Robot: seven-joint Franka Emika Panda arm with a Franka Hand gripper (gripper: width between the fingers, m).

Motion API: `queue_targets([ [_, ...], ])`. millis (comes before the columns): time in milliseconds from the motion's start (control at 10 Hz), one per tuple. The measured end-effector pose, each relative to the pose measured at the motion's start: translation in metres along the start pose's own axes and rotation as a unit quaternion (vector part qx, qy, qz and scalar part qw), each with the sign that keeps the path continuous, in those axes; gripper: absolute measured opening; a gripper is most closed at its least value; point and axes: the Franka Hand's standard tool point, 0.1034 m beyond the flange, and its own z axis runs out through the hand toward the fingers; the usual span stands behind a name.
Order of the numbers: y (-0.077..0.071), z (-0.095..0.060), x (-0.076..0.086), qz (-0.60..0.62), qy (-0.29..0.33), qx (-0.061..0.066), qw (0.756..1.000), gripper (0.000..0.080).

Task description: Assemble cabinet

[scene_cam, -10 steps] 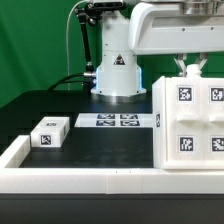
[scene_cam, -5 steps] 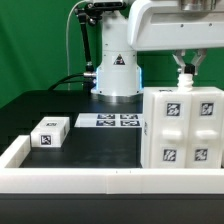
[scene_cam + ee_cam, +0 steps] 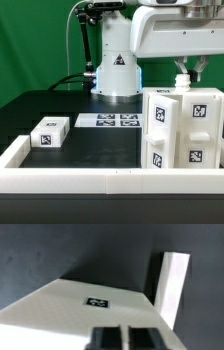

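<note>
The cabinet (image 3: 186, 132), a large white box with square tags on its faces, stands on the black table at the exterior view's right, its front toward the camera and its left door ajar. My gripper (image 3: 183, 80) points straight down above its top, and the fingers stand close together, empty. In the wrist view the cabinet (image 3: 70, 303) shows a white face with one small tag. The gripper (image 3: 125, 328) shows two dark fingers (image 3: 107, 338) with only a thin bright gap between them. A small white tagged block (image 3: 49, 132) lies at the exterior view's left.
The marker board (image 3: 108, 121) lies flat in front of the robot base (image 3: 116, 75). A long low white rail (image 3: 80, 179) edges the table's front and left. In the wrist view a long white strip (image 3: 173, 286) lies on the dark table beside the cabinet.
The cabinet's left door has swung open: one flat face showed before, now the door stands at an angle to the front. The small block has not moved.
</note>
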Motion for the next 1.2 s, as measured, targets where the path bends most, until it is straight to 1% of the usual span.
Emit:
queue_targets([
  [200, 0.0, 0.0, 0.0, 0.0, 0.0, 0.0, 1.0, 0.0413],
  [300, 0.0, 0.0, 0.0, 0.0, 0.0, 0.0, 1.0, 0.0413],
  [500, 0.0, 0.001, -0.001, 0.0, 0.001, 0.0, 1.0, 0.0758],
  [600, -0.005, 0.002, -0.012, 0.016, 0.015, -0.001, 1.0, 0.0787],
  [700, -0.006, 0.005, -0.027, 0.022, 0.024, -0.002, 0.999, 0.0796],
  [800, -0.006, 0.009, -0.039, 0.032, 0.057, -0.001, 0.998, 0.0796],
  [900, -0.007, 0.016, -0.053, 0.032, 0.059, -0.002, 0.998, 0.0797],
  [1000, -0.006, 0.014, -0.049, 0.032, 0.059, -0.001, 0.998, 0.0797],
  [1100, -0.004, 0.014, -0.049, 0.032, 0.06, -0.001, 0.998, 0.0797],
  [1200, 0.003, 0.014, -0.049, 0.032, 0.059, -0.002, 0.998, 0.0797],
])
